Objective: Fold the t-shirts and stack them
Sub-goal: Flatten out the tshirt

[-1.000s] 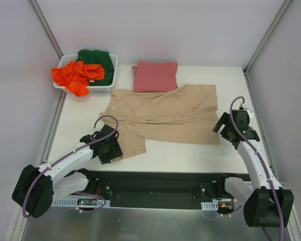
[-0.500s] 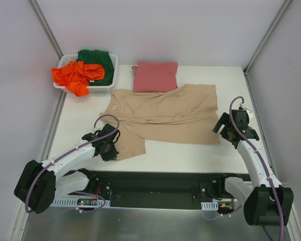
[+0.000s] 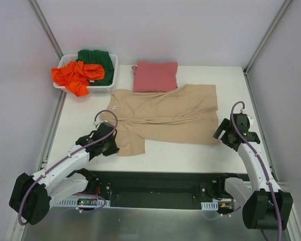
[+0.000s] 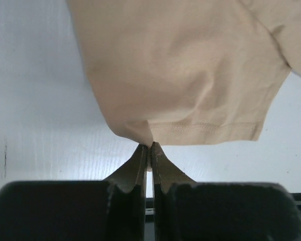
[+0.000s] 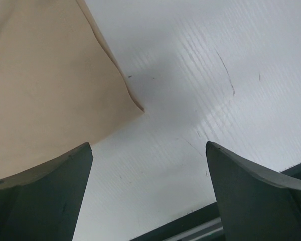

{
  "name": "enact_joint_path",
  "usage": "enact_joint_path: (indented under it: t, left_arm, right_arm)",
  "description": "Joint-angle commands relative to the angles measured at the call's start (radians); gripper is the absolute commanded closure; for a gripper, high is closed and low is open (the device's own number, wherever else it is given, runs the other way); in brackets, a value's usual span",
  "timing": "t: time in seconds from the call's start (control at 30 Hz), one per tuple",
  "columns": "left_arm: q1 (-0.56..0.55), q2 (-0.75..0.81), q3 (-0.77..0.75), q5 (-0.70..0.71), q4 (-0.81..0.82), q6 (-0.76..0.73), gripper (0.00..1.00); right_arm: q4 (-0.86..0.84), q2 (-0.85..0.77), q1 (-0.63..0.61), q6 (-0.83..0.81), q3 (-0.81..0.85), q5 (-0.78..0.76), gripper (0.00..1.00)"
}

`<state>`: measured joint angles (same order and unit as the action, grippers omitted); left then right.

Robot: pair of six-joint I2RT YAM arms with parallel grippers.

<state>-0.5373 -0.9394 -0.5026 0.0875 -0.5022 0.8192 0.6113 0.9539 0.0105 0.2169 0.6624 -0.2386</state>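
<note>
Now the left gripper (image 4: 150, 145) has snapped closed. A second ago its jaws stood apart over the near-left corner of the tan t-shirt (image 3: 165, 113); they are now pressed together on the hem of the sleeve (image 4: 190, 100), with a small tuck of cloth puckering up just above the fingertips. From overhead, the left gripper (image 3: 114, 145) has slid in a touch towards the shirt and risen a little above the table (image 3: 190, 150). The shirt itself has barely stirred and is spread flat mid-table, neck towards the basket (image 3: 114, 65). Over on the other side, the right gripper (image 3: 221, 131) has eased slightly nearer the front edge. Its jaws gape as wide as before and hold nothing, one finger (image 5: 45, 186) hanging over the shirt's near-right corner. At the back nothing has moved: the pinkish-red t-shirt (image 3: 155, 76) is folded behind the tan one, and the orange t-shirt (image 3: 75, 75) and dark green t-shirt (image 3: 98, 61) are heaped in the basket.
</note>
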Motion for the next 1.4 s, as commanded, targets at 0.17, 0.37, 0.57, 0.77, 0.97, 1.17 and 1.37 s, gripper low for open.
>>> enact_joint_path:
  t: [0.17,0.37,0.57,0.77,0.97,1.17,1.37]
  left_arm:
    - [-0.007,0.042,0.015,0.034,0.07,-0.097,1.0]
    - [-0.006,0.067,0.026,0.031,0.09,-0.107,1.0]
    - [-0.007,0.079,0.035,0.035,0.097,-0.111,1.0]
    - [-0.007,0.079,0.035,0.038,0.097,-0.111,1.0]
    - [-0.007,0.079,0.038,0.044,0.096,-0.109,1.0]
    - [-0.007,0.083,0.033,0.072,0.097,-0.112,1.0]
    - [-0.007,0.096,0.03,0.08,0.097,-0.1,1.0]
  right_arm:
    - [-0.034,0.104,0.013,0.038,-0.012,0.148,0.11]
    - [-0.082,0.2,0.014,0.068,-0.015,0.087,0.27]
    - [-0.117,0.262,0.014,0.07,-0.014,0.085,0.37]
    - [-0.163,0.327,0.014,0.076,-0.023,0.105,0.41]
    - [-0.196,0.378,0.013,0.085,-0.035,0.125,0.48]
    - [-0.216,0.405,0.014,0.093,-0.041,0.148,0.62]
    - [-0.251,0.388,0.013,0.114,-0.067,0.188,1.0]
